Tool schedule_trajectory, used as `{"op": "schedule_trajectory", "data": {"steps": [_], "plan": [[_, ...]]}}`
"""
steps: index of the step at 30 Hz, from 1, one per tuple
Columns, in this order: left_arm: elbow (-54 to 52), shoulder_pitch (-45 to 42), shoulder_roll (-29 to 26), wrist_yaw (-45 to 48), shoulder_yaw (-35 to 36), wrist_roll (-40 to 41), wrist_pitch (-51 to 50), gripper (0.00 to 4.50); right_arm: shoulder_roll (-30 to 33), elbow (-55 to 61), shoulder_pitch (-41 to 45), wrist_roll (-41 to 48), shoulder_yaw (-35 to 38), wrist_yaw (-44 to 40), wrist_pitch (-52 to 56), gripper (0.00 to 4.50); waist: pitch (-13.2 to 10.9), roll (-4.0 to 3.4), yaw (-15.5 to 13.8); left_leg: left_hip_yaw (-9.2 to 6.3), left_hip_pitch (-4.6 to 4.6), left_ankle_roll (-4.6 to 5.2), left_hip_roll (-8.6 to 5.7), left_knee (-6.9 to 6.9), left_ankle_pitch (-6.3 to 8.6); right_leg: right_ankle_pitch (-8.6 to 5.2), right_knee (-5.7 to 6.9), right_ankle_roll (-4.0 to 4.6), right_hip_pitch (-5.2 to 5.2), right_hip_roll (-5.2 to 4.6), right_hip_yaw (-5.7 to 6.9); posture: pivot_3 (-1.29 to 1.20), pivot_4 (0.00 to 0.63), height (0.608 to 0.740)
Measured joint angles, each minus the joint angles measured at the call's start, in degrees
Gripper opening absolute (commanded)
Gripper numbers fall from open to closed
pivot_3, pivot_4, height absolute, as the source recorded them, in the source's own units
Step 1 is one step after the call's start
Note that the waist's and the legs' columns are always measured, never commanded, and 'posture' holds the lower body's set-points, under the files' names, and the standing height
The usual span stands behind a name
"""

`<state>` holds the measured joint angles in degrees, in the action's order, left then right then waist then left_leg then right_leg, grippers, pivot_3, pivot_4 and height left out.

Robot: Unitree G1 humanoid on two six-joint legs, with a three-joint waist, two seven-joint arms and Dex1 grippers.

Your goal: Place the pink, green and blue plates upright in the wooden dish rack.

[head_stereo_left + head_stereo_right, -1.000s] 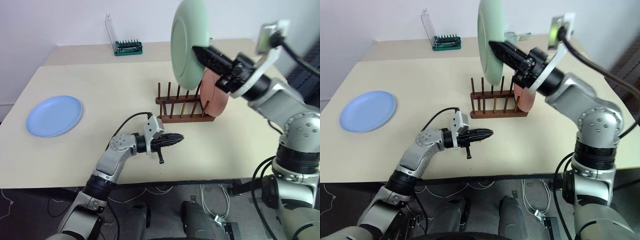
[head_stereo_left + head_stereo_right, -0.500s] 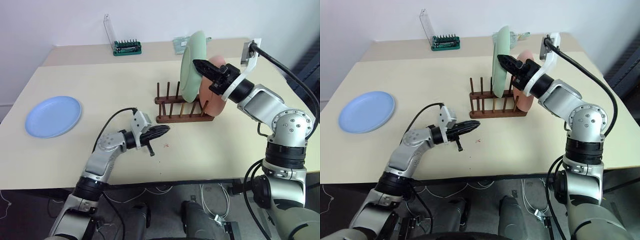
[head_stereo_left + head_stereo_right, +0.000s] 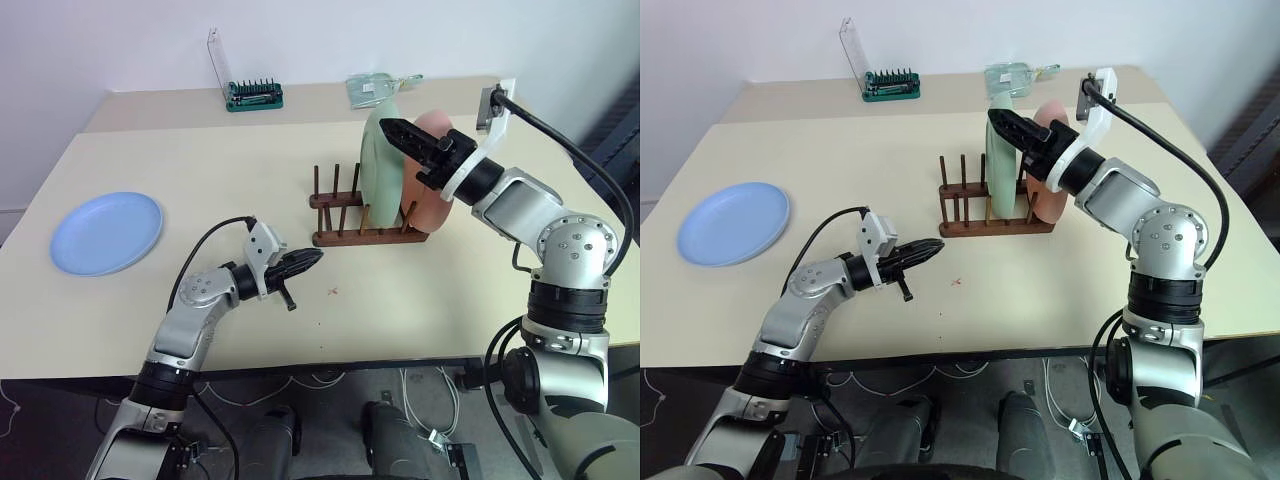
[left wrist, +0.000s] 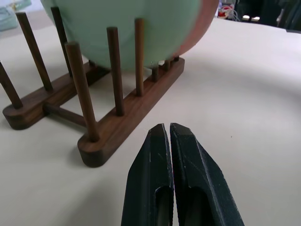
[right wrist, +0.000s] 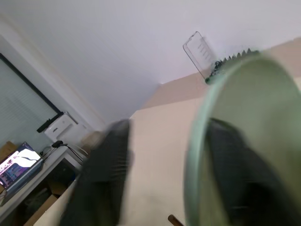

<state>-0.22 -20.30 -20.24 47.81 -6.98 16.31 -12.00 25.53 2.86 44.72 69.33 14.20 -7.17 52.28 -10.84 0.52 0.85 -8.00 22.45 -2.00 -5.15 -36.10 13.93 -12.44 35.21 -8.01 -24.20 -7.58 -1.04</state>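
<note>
Green plate [image 3: 381,170] just dropped into the wooden dish rack [image 3: 365,222] beside the pink plate [image 3: 433,178], my right pincer [image 3: 1008,133] is spreading off its rim, left pincer [image 4: 171,133] shut and empty, so the blue plate [image 3: 106,232] is next.

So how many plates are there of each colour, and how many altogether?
Pink plate: 1, upright in the rack
Green plate: 1, upright in the rack
Blue plate: 1, flat on the table
Total: 3 plates

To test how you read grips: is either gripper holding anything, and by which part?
Nothing held. Left gripper is shut, empty; right gripper is open astride the green plate's top rim, the plate standing in the rack.
</note>
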Motion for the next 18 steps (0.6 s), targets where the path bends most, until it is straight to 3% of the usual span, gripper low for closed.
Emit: {"op": "schedule_trajectory", "data": {"steps": [6, 13, 18], "plan": [[0.0, 0.0, 0.2, -0.1, -0.1, 0.1, 0.0, 0.13, 1.0, 0.7, 0.1, -4.3, -1.1, -2.2, 0.0, 3.01, 0.0, 0.00, 0.0, 0.00, 0.00, 0.00, 0.00, 0.00, 0.00, 0.00, 0.00, 0.00, 0.00, 0.00, 0.00, 0.00, 0.150, 0.740], [0.0, 0.0, 0.4, -0.2, -0.1, 0.1, 0.1, 0.13, 10.0, 7.1, 1.8, -18.0, -7.4, -9.1, -3.5, 3.01, 0.0, -0.01, -0.1, 0.02, 0.01, 0.00, -0.01, 0.00, 0.00, 0.00, -0.01, -0.01, -0.01, 0.00, 0.01, 0.00, 0.150, 0.740], [0.1, -0.1, 0.5, -0.7, -0.1, 0.1, 0.2, 0.13, 11.7, 7.0, 2.2, -23.5, -7.9, -13.3, -6.8, 3.01, 0.0, 0.00, 0.0, 0.03, 0.01, 0.00, 0.00, 0.00, 0.00, 0.00, -0.01, -0.01, -0.01, -0.01, 0.01, 0.00, 0.150, 0.740]]}}
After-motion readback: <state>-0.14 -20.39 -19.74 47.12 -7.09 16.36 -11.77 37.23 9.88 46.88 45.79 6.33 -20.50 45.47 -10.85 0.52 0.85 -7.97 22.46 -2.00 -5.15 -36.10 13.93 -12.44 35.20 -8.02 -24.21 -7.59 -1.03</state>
